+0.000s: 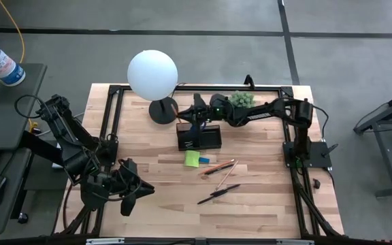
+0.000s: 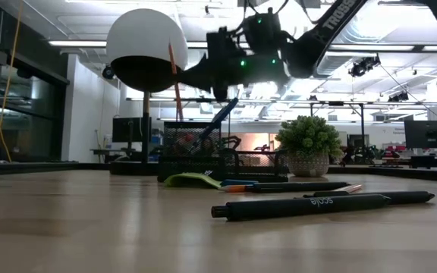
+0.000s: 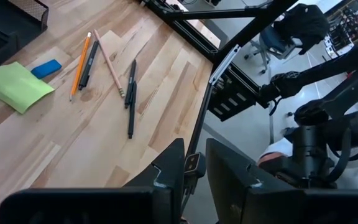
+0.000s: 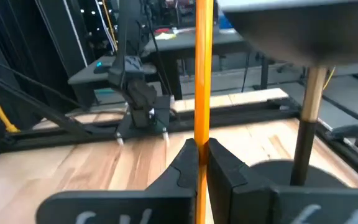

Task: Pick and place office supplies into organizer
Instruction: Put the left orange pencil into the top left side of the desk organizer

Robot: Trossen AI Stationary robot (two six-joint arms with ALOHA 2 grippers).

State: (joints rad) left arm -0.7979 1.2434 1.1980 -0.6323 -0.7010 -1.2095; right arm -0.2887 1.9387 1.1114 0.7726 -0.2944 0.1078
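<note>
Right, high view: right pincer (image 1: 197, 109) reaches over the far side of the table (image 1: 250, 204), just above the organizer (image 1: 199, 137), beside the lamp base (image 1: 162, 111); left pincer (image 1: 133, 192) sits idle near the table's front left corner. Green sticky pad (image 1: 192, 158) and small blue block (image 1: 204, 160) lie just in front of the organizer, with pens and pencils (image 1: 220, 180) scattered further forward. Low view: right pincer (image 2: 220, 70) hangs above the mesh organizer (image 2: 196, 152), orange pencil (image 2: 177, 83) upright in it; something blue leans out of the organizer, black pen (image 2: 302, 206) lies nearest the camera. Left wrist view: left pincer (image 3: 194, 163) has fingers slightly apart, nothing between them. Right wrist view: right pincer (image 4: 199, 155) is clamped tight on the orange pencil (image 4: 202, 74), held vertical.
</note>
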